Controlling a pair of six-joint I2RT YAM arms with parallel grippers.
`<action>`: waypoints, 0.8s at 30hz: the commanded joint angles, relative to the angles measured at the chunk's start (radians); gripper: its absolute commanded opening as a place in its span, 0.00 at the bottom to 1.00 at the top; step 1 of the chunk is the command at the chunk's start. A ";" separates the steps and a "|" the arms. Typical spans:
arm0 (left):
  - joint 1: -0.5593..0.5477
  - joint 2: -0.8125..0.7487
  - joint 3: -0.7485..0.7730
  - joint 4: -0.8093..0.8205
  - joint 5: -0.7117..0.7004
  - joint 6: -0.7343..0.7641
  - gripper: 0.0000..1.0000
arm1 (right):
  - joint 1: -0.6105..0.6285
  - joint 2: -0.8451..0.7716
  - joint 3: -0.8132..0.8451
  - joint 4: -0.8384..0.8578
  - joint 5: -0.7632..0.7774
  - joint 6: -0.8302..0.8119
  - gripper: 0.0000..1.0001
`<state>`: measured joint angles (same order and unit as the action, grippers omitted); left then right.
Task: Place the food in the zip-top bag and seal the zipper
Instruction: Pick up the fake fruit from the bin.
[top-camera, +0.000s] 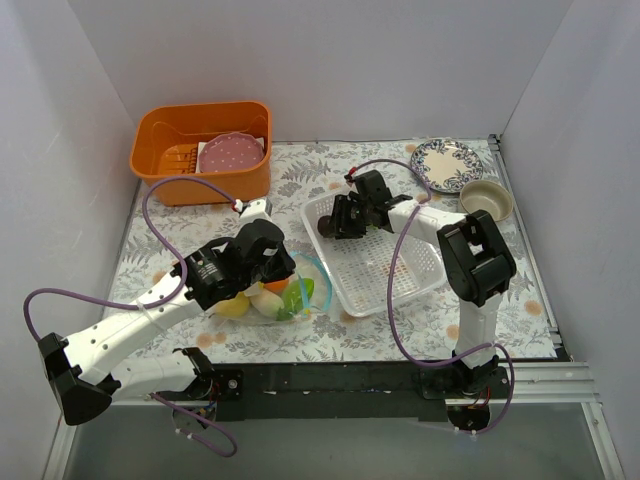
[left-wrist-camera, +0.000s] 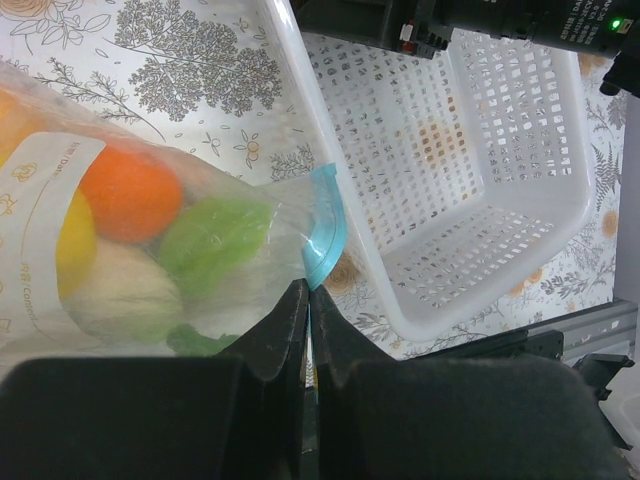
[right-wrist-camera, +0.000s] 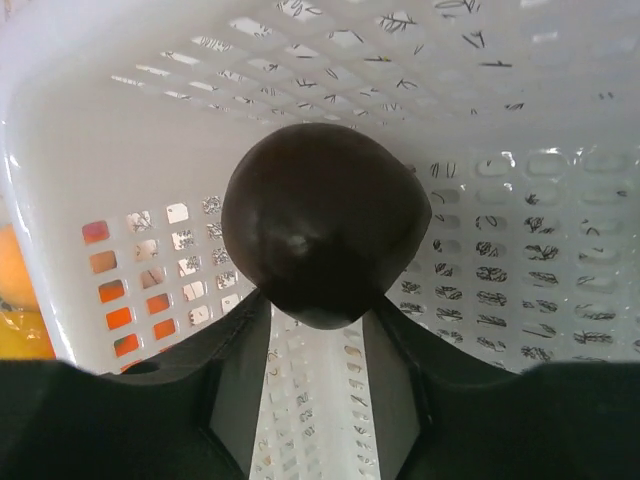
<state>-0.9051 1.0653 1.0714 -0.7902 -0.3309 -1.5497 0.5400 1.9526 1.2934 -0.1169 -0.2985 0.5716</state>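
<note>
The clear zip-top bag (top-camera: 270, 295) lies on the table left of the white basket and holds orange (left-wrist-camera: 128, 192), green (left-wrist-camera: 213, 235), yellow and white food. Its teal-blue zipper (left-wrist-camera: 327, 228) curves at the mouth. My left gripper (left-wrist-camera: 309, 292) is shut on the bag's edge by the zipper's near end. My right gripper (right-wrist-camera: 312, 300) is closing on the dark brown ball (right-wrist-camera: 318, 220) inside the white mesh basket (top-camera: 415, 275), near its far left corner. The ball also shows in the top view (top-camera: 326, 226).
An orange tub (top-camera: 160, 185) with a pink dotted plate (top-camera: 230, 153) stands at the back left. A patterned plate (top-camera: 445, 160) and a beige bowl (top-camera: 487, 197) sit at the back right. The basket's wall (left-wrist-camera: 300, 100) runs close beside the bag's mouth.
</note>
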 joint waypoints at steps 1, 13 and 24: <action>0.003 -0.018 -0.004 0.019 0.007 0.014 0.00 | 0.003 -0.061 -0.031 0.022 0.018 -0.018 0.45; 0.003 -0.024 -0.014 0.020 0.006 0.013 0.00 | 0.003 -0.225 -0.111 0.011 0.121 -0.058 0.74; 0.005 -0.024 -0.002 0.011 0.004 0.014 0.00 | 0.003 -0.038 0.113 -0.072 0.104 -0.128 0.88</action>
<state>-0.9051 1.0653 1.0687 -0.7818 -0.3271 -1.5475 0.5415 1.8603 1.3327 -0.1558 -0.1932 0.4801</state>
